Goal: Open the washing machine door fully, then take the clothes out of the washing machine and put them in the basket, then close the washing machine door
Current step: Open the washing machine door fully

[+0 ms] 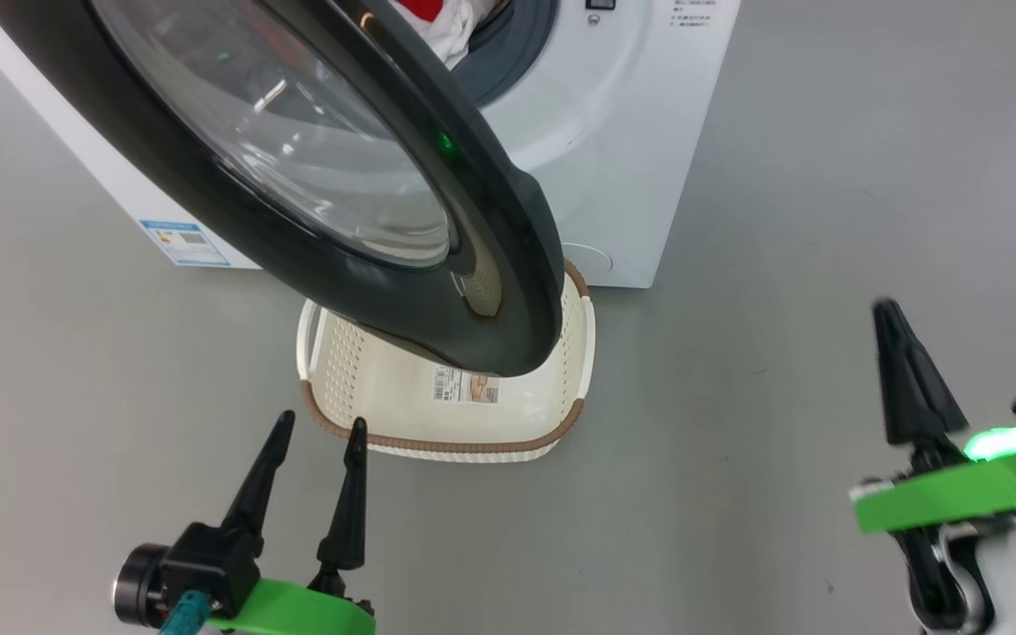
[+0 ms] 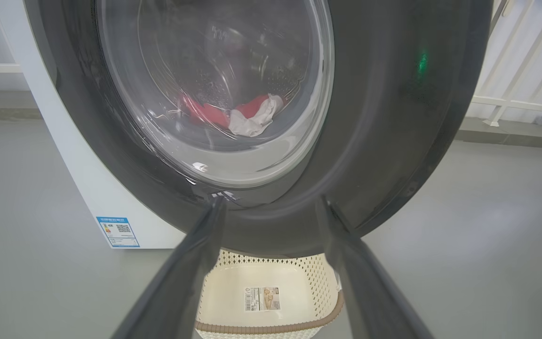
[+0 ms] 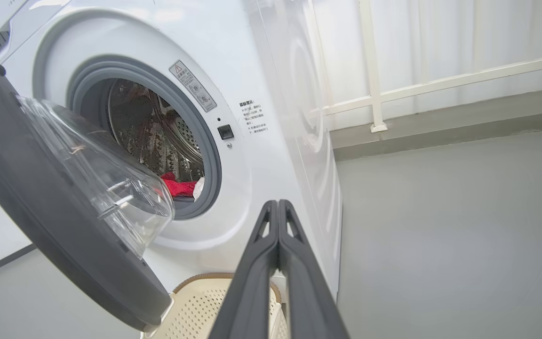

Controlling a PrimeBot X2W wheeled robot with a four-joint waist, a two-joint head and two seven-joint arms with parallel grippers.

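The round, glossy black-rimmed glass washing machine door [image 1: 508,265] stands partly open, hiding much of the cream perforated plastic basket [image 1: 437,444] beneath it. Red-and-white clothes [image 3: 177,187] lie in the white front-loading washing machine [image 1: 614,132], its top cut off. The left gripper [image 1: 321,422] is spread and the right gripper [image 1: 892,317] is pressed together, both empty.

I see the washing machine door [image 1: 521,251]: shiny black rim, smooth clear glass. The drum [image 3: 158,136] is shiny metal, the basket [image 1: 356,375] plastic, the clothes [image 3: 179,187] soft cloth. My left gripper [image 1: 322,420] is dull black.
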